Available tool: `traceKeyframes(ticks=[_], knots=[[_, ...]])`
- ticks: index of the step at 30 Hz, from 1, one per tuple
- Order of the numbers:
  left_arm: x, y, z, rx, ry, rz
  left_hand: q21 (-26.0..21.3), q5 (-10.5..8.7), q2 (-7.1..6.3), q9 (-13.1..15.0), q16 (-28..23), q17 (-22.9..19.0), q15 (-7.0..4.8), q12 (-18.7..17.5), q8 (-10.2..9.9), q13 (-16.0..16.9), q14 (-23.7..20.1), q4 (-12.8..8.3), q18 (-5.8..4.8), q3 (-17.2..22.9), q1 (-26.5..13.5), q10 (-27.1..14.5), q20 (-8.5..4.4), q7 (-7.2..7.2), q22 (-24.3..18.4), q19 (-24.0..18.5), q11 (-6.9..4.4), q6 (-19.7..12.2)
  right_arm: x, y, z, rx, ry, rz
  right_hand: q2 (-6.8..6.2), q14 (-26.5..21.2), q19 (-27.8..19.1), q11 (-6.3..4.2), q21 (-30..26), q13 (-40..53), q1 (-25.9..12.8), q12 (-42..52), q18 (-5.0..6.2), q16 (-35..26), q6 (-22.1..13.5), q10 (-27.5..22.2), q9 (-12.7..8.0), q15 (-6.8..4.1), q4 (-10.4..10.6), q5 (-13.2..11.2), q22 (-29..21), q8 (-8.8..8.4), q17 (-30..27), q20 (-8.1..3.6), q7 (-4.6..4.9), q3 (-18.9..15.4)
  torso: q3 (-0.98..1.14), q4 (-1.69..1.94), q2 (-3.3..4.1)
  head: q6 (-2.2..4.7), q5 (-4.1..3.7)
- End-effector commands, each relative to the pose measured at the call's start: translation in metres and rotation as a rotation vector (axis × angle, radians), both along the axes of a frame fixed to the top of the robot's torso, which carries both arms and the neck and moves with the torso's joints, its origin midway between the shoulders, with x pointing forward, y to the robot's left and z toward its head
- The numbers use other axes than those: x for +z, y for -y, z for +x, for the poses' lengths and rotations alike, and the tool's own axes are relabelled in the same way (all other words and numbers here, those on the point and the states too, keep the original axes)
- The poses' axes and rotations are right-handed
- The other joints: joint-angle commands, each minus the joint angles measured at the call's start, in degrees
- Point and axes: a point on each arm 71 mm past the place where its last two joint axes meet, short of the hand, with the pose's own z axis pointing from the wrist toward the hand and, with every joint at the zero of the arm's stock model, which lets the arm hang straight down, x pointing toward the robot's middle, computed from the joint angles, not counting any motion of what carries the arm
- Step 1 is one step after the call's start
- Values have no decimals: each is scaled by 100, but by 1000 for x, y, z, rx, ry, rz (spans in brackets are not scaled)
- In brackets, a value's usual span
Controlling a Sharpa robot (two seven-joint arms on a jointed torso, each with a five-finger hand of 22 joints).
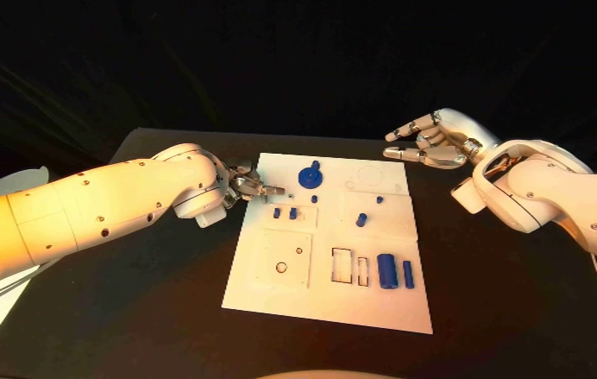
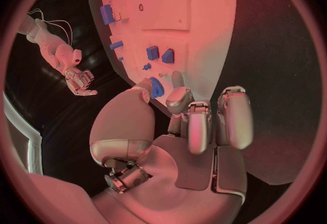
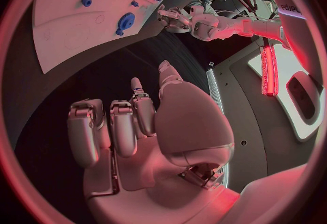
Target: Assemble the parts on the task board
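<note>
My left hand [image 1: 242, 186] hovers over the task board [image 1: 326, 306]'s left edge, fingers loosely apart, gripping nothing; my right hand [image 1: 427, 148] hovers off the board's far right corner, fingers curled apart, empty; on the board lie blue parts: a round piece [image 1: 310, 177] near my left hand, two bars [image 1: 396, 272] at its near right.

Both arms are smooth, rounded white shells dotted with small dark screw holes. The left hand [image 1: 244, 186] and right hand [image 1: 425, 148] are silver metal, their fingers built of blocky segments ending in pale rounded tips above a broad palm plate.
</note>
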Motion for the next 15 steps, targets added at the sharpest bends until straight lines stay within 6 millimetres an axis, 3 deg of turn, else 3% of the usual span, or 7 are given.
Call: traceKeyframes(ticks=[1, 3, 4, 6, 7, 11, 15], knots=[[6, 4, 3, -6, 73, -90, -253, 21, 56, -18, 27, 1496, -16, -275, -16, -287, 579, -188, 39, 121, 584, -218, -24, 37, 225, 117, 27, -168, -1, -1, -1, 13, -3, -2, 16, 493, 410, 9, -35, 557, -29, -21, 1, -23, 30, -43, 8, 12, -11, 38, 1177, 29, 1049, 26, -8, -35, 3, -4, 2, 7, -1], [11, 9, 5, -39, 131, -143, -781, 25, 135, -84, -175, 1203, 19, -1080, -134, -1131, 487, -533, 160, 448, 1352, -836, -3, 100, -238, -95, 74, -428, -1, -1, -1, 12, -3, -2, 17, 493, 410, 9, -35, 556, -29, -22, 2, -23, 30, -44, 8, 12, -11, 39, 1176, 28, 1049, 26, -8, -36, 4, -4, 4, 14, -8], [13, 13, 6, -64, 162, -171, -1313, 19, 167, -172, -458, 820, 82, -1799, -260, -1800, 341, -712, 269, 709, 1773, -1470, 26, 202, -690, -331, 152, -607, -1, -1, -1, 12, -3, -2, 17, 493, 410, 9, -35, 556, -29, -23, 2, -23, 30, -44, 8, 12, -11, 39, 1176, 28, 1049, 26, -8, -36, 4, -4, 4, 14, -8], [19, 22, 7, -134, 233, -218, -2737, 4, 84, -441, -1268, -149, 277, -2329, -556, -2123, -164, -948, 486, 1201, 2327, -2059, 176, 443, -1849, -1044, 404, -815, -1, 0, 0, 11, -3, -2, 18, 493, 410, 9, -35, 554, -29, -26, 2, -24, 30, -45, 8, 12, -11, 39, 1176, 28, 1047, 26, -8, -37, 4, -2, 2, 19, -15], [22, 29, 7, -189, 282, -229, -3669, -1, -80, -668, -1831, -757, 414, -2666, -780, -2386, -558, -1043, 615, 1459, 2512, -2312, 272, 624, -2578, -1533, 550, -864, -1, 0, 0, 10, -3, -2, 19, 493, 409, 9, -36, 556, -27, -23, 2, -24, 30, -44, 8, 12, -11, 40, 1175, 28, 1047, 26, -8, -37, 4, -2, 3, 27, -22], [29, 48, 6, -322, 395, -207, -4205, 23, -475, -1267, -3057, -2041, 525, -3389, -1341, -3126, -1368, -1158, 658, 1849, 2635, -2439, 471, 706, -2924, -1826, 721, -769, -2, -1, 0, 10, -3, -2, 24, 492, 408, 8, -36, 555, -19, -23, 2, -26, 30, -44, 8, 11, -14, 44, 1173, 29, 1045, 26, -9, -36, 3, -6, 5, 36, -41], [30, 65, 5, -432, 468, -136, -4654, -1, -762, -1746, -4102, -3084, 657, -4038, -1772, -3835, -1820, -987, 721, 1633, 2296, -2433, 609, 751, -3258, -1912, 799, -622, -2, -1, 0, 9, -2, -1, 52, 492, 409, 7, -37, 552, 17, -24, 2, -27, 32, -45, 8, 10, -27, 58, 1174, 29, 1044, 25, -10, -33, 6, -16, 13, 66, -82]])
